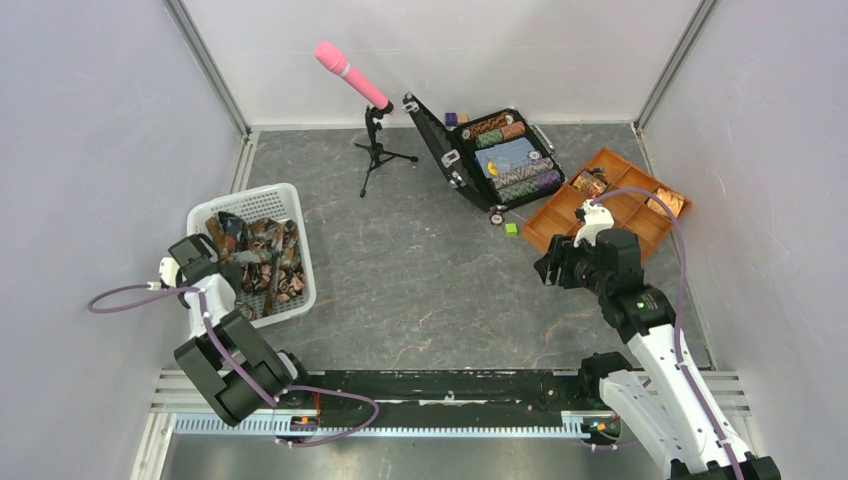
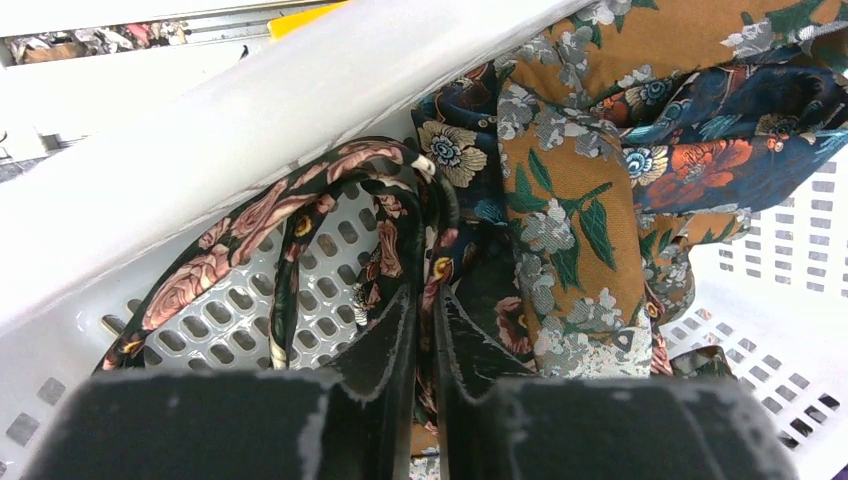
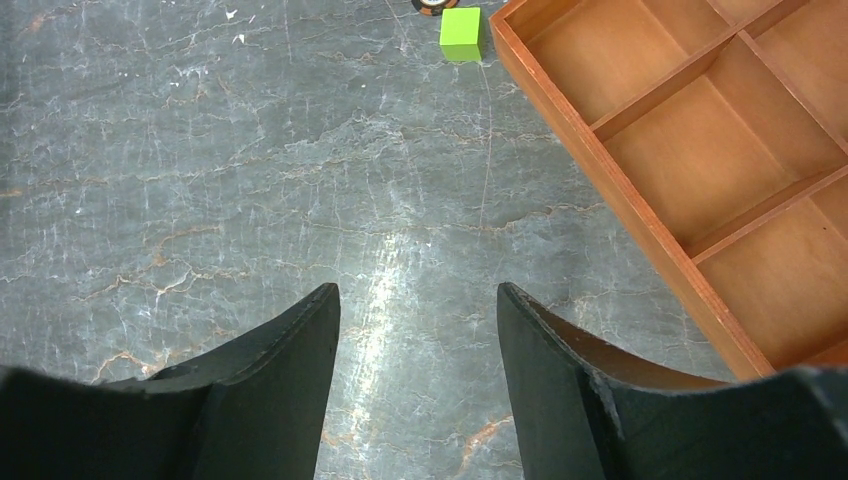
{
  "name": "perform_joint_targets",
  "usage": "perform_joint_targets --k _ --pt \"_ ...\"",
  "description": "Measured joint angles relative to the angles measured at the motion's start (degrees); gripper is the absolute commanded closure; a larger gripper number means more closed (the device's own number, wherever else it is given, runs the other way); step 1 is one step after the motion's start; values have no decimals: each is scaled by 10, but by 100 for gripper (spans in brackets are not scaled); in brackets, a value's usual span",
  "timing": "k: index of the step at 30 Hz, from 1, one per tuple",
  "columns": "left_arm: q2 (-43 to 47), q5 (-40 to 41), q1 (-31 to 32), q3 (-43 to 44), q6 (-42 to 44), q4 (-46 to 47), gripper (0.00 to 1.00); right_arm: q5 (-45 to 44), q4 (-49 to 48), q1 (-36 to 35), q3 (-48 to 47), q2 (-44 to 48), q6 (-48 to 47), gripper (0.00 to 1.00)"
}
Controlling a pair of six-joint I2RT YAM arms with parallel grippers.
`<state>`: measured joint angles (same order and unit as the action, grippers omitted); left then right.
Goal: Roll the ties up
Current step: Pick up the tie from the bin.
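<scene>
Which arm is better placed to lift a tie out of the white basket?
Left. The left gripper is inside the basket, shut on a dark rose-print tie. The right gripper hangs open over the table beside the wooden tray.

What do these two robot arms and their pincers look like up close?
The left arm and right arm are chunky black-and-white segments, each with a looping purple cable. The left gripper and right gripper each end in two matte black, tapered fingers, scuffed pale at the edges.
</scene>
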<state>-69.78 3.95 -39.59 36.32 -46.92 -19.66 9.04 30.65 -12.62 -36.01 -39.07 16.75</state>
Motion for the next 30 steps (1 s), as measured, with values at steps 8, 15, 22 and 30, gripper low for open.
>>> perform_joint_targets --k 8,15,22,30 --pt "100 -41 -1 2 -4 -17 98 0 0 0 0 1 0 34" --pt "182 -56 -1 73 -4 -70 98 4 0 0 0 1 -1 33" --pt "188 -107 2 165 4 -108 98 11 0 0 0 1 -1 33" --pt "190 -168 23 265 6 -118 98 16 0 0 0 1 1 32"
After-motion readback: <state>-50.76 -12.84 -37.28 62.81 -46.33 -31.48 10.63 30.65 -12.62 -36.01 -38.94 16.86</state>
